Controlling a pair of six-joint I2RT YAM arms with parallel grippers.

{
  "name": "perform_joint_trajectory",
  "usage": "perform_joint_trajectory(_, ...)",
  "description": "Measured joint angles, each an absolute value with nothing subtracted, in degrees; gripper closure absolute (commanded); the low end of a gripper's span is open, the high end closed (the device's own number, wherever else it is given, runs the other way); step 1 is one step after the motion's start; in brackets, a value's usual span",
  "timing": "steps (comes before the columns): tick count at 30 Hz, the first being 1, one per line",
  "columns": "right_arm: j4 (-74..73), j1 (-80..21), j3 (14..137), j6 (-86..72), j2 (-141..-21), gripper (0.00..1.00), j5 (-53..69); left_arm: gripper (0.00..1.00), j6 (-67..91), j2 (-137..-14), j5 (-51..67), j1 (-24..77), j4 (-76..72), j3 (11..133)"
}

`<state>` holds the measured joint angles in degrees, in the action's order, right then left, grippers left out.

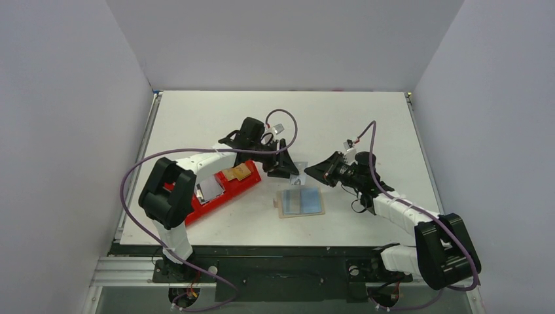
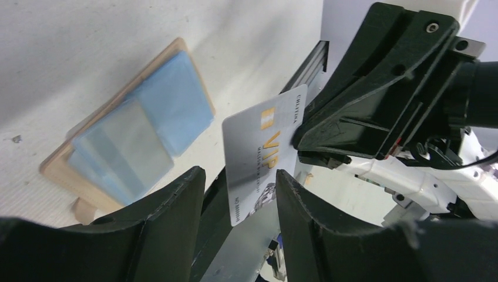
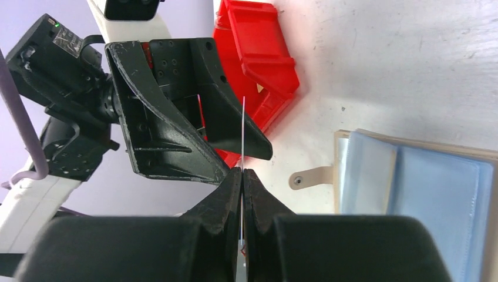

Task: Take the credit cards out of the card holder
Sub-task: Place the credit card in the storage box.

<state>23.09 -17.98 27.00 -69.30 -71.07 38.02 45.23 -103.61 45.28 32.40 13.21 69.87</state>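
The tan card holder (image 1: 300,201) lies open on the table with light blue sleeves facing up; it also shows in the left wrist view (image 2: 135,129) and the right wrist view (image 3: 411,188), tab toward the red tray. My right gripper (image 1: 315,172) (image 3: 242,171) is shut on one end of a pale white-grey credit card (image 2: 261,150) printed "VIP", held in the air and seen edge-on in the right wrist view (image 3: 242,129). My left gripper (image 1: 283,165) (image 2: 239,173) is open, its two fingers either side of the card's free end without pinching it.
A long red tray (image 1: 219,190) lies to the left under the left arm, holding a tan piece (image 1: 239,172) and a pale flat card (image 1: 209,190); it also shows in the right wrist view (image 3: 258,53). White walls enclose the table.
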Motion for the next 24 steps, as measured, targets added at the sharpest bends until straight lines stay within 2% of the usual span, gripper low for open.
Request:
perform_joint_trajectory(5, 25.54, -17.98, 27.00, -71.55, -72.29, 1.00, 39.20, 0.56, 48.21, -103.61, 48.05, 32.14, 8.56, 68.71)
perform_joint_trajectory(7, 26.28, -18.00, 27.03, -71.94, -72.58, 1.00, 39.46, 0.61, 49.43, -103.61, 48.80, 32.03, 6.98, 68.25)
perform_joint_trajectory(11, 27.03, -18.04, 27.03, -72.71, -73.08, 1.00, 39.70, 0.82, 51.42, -103.61, 49.95, 32.03, 4.32, 67.51)
perform_joint_trajectory(12, 27.11, -18.06, 27.03, -72.73, -73.08, 1.00, 39.72, 0.95, 51.88, -103.61, 50.09, 32.01, 3.62, 67.31)
perform_joint_trajectory(13, 27.14, -18.11, 27.03, -72.69, -73.08, 0.99, 39.72, 0.99, 52.21, -103.61, 50.30, 32.01, 3.07, 67.09)
perform_joint_trajectory(14, 26.55, -18.20, 27.14, -72.18, -73.08, 0.94, 39.62, 1.00, 52.64, -103.61, 50.74, 31.94, 2.66, 66.94)
perform_joint_trajectory(16, 24.43, -18.52, 27.53, -71.18, -73.34, 0.66, 39.00, 1.00, 53.30, -103.61, 51.90, 31.86, 1.10, 66.85)
perform_joint_trajectory(18, 22.02, -18.92, 28.67, -69.97, -73.52, 0.53, 38.79, 1.00, 53.47, -103.61, 51.83, 31.92, 0.67, 66.85)
perform_joint_trajectory(22, 17.54, -19.55, 32.10, -66.41, -73.41, 0.39, 37.45, 1.00, 53.19, -103.61, 50.70, 31.77, 1.23, 66.54)
perform_joint_trajectory(24, 14.68, -19.62, 33.41, -64.51, -72.99, 0.37, 36.12, 1.00, 52.27, -103.28, 49.28, 31.53, 2.74, 66.48)
